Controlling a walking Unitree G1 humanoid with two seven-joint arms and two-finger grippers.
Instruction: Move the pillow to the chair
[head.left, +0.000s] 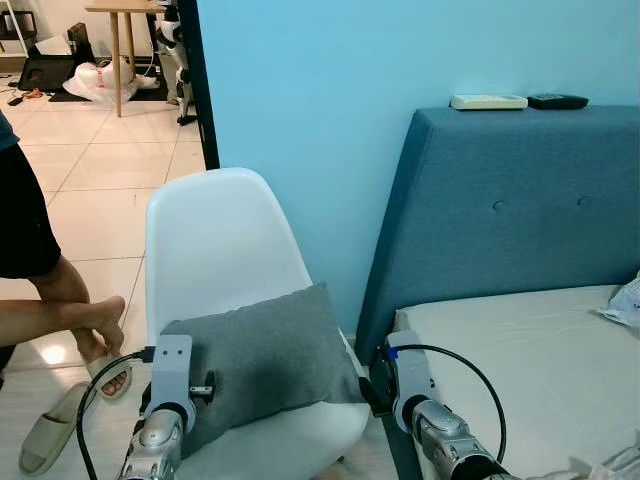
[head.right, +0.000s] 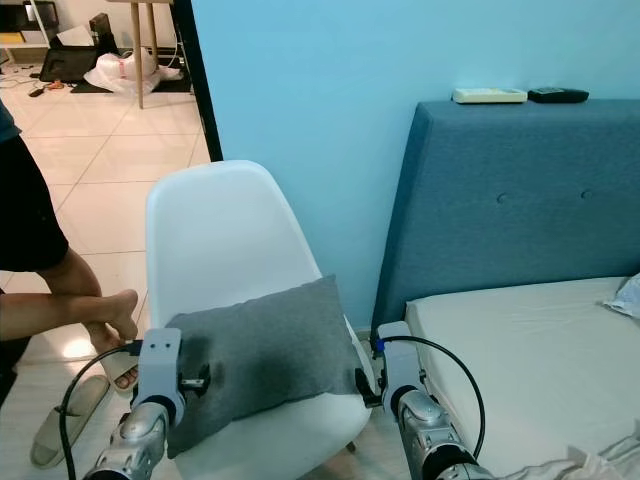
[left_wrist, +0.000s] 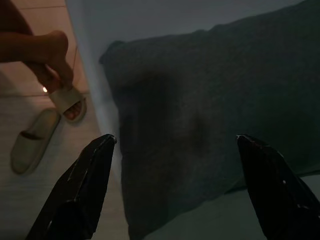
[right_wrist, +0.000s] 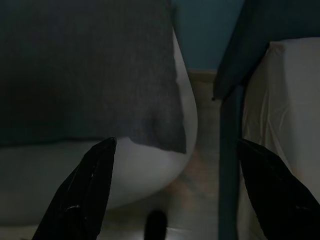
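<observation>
A grey pillow (head.left: 265, 355) lies on the seat of the white plastic chair (head.left: 215, 240), leaning toward the backrest. My left gripper (left_wrist: 175, 190) is open, its two black fingers spread wide and held just short of the pillow (left_wrist: 210, 115) at its left end. My right gripper (right_wrist: 175, 195) is open too, hovering off the pillow's right corner (right_wrist: 150, 120) beside the chair's seat edge (right_wrist: 187, 120). Nothing is held between either pair of fingers. Both wrists (head.left: 165, 395) (head.left: 415, 390) show low in the eye views, one at each end of the pillow.
A blue upholstered headboard (head.left: 510, 210) and a bed with a cream sheet (head.left: 520, 350) stand right of the chair. A person's legs (head.left: 60, 310) and slippers (head.left: 50, 430) are at the left on the tiled floor. Two remotes (head.left: 515, 101) rest on the headboard top.
</observation>
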